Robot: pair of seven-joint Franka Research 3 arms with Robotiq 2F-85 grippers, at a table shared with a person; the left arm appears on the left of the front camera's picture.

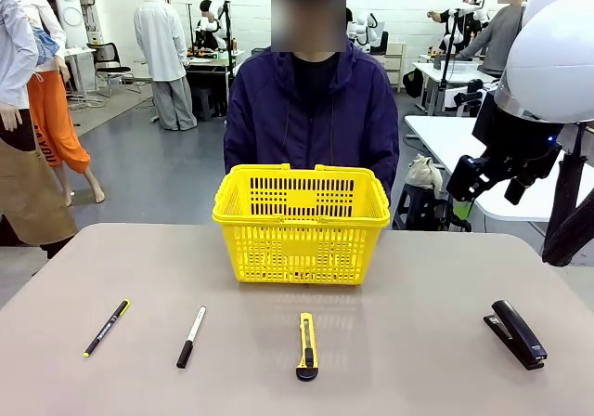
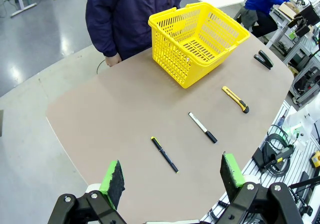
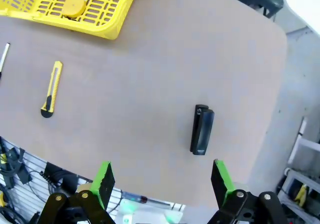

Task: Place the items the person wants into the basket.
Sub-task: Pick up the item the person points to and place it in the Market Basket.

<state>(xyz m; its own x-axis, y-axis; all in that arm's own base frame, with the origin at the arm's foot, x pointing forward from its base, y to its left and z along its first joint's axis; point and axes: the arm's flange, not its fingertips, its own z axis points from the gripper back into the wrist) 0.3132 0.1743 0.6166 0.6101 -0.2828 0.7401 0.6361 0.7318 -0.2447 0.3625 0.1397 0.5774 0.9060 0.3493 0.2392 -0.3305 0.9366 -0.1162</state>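
The yellow basket (image 1: pixel 302 249) stands upright on the far middle of the table (image 1: pixel 427 277), right in front of the person (image 1: pixel 311 110), who stands at the far edge with one hand (image 2: pixel 113 60) at the table's rim. The right wrist view looks down through the basket's open top, where the yellow tape measure (image 3: pixel 75 5) lies on the slotted floor.

The other two wanted items lie on the bare tabletop on the robot's side, well apart from the basket. The black pen (image 1: pixel 107 328) lies farthest to the robot's left, slanted, with its yellow-marked end pointing away toward the far side. The white marker (image 1: pixel 191 337) lies just to its right at much the same slant, black cap nearest the robot. The two do not touch.

Further right, roughly in line with the basket's middle, the yellow-and-black utility knife (image 1: pixel 307 346) lies lengthwise, pointing toward the basket. The black stapler (image 1: pixel 516 334) sits alone near the table's right edge, angled.

The left gripper (image 2: pixel 171 161) hangs high above the table's near left corner, its green-padded fingers spread wide with nothing between them; the pen lies far below, in line with the gap. The right gripper (image 3: pixel 161 163) is raised well above the right side of the table, its fingers likewise spread apart and empty, with the stapler below and ahead of them.
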